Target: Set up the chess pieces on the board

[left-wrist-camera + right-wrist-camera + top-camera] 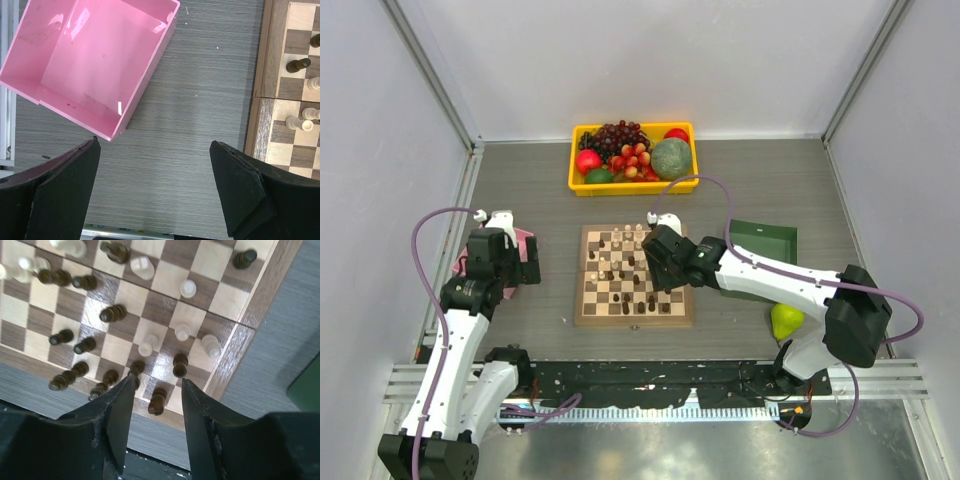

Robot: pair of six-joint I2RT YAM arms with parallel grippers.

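Note:
The board lies mid-table, with cream and dark brown chess pieces scattered over it. My right gripper hovers over the board's right half. In the right wrist view it is open and empty above the board's near edge. A dark piece stands below the gap between its fingers, and another dark piece stands just beyond. My left gripper is left of the board. It is open and empty over bare table, with the board's edge to its right.
An empty pink tray sits under and beyond the left gripper. A yellow bin of fruit stands behind the board. A green tray and a yellow-green pear lie to the right.

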